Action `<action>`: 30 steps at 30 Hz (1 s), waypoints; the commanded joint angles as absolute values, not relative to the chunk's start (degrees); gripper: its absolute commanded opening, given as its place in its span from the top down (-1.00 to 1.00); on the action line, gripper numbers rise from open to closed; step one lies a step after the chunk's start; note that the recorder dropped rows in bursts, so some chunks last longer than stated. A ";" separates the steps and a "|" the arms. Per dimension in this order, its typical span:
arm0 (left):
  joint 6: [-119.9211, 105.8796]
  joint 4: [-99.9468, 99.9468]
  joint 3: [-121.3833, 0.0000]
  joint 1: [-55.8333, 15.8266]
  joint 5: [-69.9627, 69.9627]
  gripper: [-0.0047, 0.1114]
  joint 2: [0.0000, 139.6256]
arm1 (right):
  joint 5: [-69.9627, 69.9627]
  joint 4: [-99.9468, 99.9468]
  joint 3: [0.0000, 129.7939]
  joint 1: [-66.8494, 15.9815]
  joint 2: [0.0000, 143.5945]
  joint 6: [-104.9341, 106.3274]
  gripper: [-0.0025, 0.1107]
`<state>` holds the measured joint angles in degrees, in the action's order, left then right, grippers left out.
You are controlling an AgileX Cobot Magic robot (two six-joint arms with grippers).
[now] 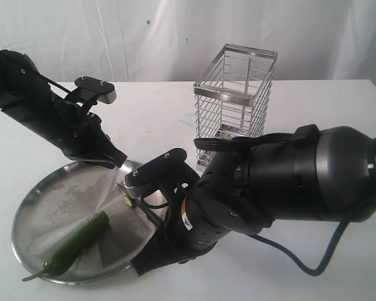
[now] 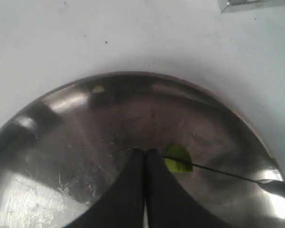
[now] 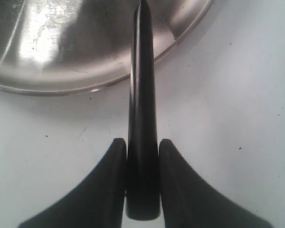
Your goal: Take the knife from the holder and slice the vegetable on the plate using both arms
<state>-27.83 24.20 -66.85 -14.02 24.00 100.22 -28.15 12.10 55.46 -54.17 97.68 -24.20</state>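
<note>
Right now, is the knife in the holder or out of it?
Out. The right hand grips the knife by its handle, the blade reaching over the plate, while the holder stands upright, apart from them.

Exterior camera: raised, mid-distance, looking down across table (image 1: 326,113). Wrist cameras: very close, aimed down; left over plate (image 2: 61,156) interior, right at plate edge. Plate shared by all.

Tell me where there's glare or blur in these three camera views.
Exterior view: soft, even light, the plate only mildly shiny, the vegetable sharp. Left wrist view: dim, the left gripper a dark blur up close. Right wrist view: a white glare patch on the plate, the knife soft-edged.
</note>
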 commanded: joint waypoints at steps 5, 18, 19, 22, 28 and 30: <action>-26.68 25.72 -66.14 -13.79 22.45 0.92 101.74 | -27.72 12.37 55.24 -54.15 97.57 -24.23 0.96; -27.63 30.66 -66.14 -14.02 20.36 0.92 104.52 | -27.72 12.37 55.24 -54.15 97.57 -24.23 0.96; -28.66 31.41 -66.14 -14.12 20.36 0.92 104.80 | -27.72 12.37 55.24 -54.15 97.57 -24.23 0.96; -31.13 33.08 -66.14 -14.81 20.09 0.92 105.78 | -27.73 12.37 55.24 -54.15 97.57 -24.13 0.96; -31.27 33.18 -66.05 -16.10 20.55 0.92 108.13 | -27.98 12.37 55.24 -54.15 97.57 -24.19 0.96; -31.71 33.18 -66.02 -16.10 22.16 0.92 109.74 | -28.10 12.37 55.24 -54.15 97.57 -24.19 0.96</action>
